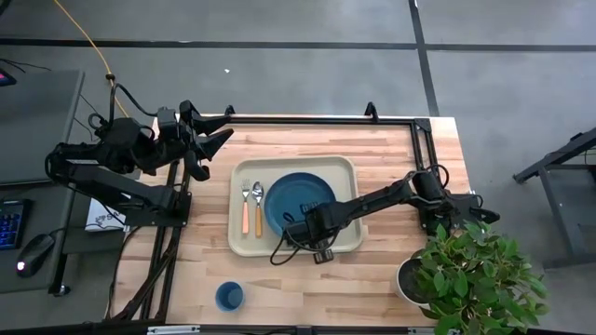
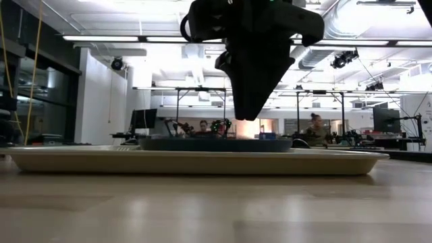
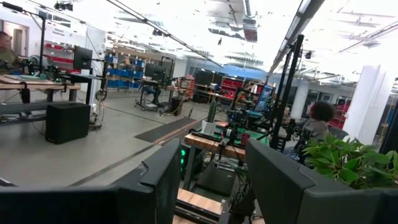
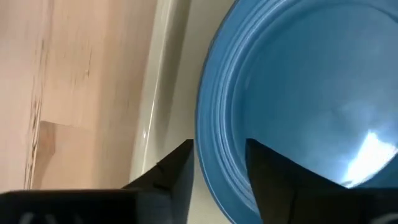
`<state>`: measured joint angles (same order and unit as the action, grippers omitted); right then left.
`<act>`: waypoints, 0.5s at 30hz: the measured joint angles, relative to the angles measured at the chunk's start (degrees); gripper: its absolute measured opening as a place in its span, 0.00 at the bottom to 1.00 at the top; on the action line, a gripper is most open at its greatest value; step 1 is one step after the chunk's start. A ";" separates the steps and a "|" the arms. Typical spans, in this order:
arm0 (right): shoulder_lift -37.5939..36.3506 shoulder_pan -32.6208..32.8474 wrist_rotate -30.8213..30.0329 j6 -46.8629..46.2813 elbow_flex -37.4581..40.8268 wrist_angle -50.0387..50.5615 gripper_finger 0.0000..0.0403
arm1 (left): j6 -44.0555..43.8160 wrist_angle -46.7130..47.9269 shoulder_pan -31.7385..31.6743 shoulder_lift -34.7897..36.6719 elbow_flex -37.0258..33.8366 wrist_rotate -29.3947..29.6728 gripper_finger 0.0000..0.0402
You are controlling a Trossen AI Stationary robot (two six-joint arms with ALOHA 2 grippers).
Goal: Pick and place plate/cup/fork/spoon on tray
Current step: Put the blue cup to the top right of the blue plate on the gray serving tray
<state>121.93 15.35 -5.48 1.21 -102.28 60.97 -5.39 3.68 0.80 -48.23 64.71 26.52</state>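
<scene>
The blue plate (image 1: 300, 200) lies flat on the cream tray (image 1: 340, 167). It also shows in the right wrist view (image 4: 298, 93). The fork (image 1: 246, 207) and the spoon (image 1: 258, 205) lie side by side on the tray's left part, their orange handles toward the near edge. The blue cup (image 1: 229, 296) stands on the table near the front edge. My right gripper (image 1: 294, 226) is open just above the plate's near rim (image 4: 214, 143). In the low view (image 2: 250, 116) its tip is clear of the plate. My left gripper (image 1: 212, 144) is open and empty, raised at the table's far left.
A white plant pot (image 1: 410, 279) with a green plant (image 1: 475, 274) stands at the near right corner. Bare wood lies between the tray and the cup.
</scene>
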 joint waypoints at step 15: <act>0.00 -1.49 3.04 -0.82 0.02 -1.29 0.63 | 0.00 0.00 0.00 0.01 0.00 0.00 0.41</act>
<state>121.93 13.87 -2.44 0.40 -102.26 59.68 -5.39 3.68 0.80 -48.22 64.71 26.52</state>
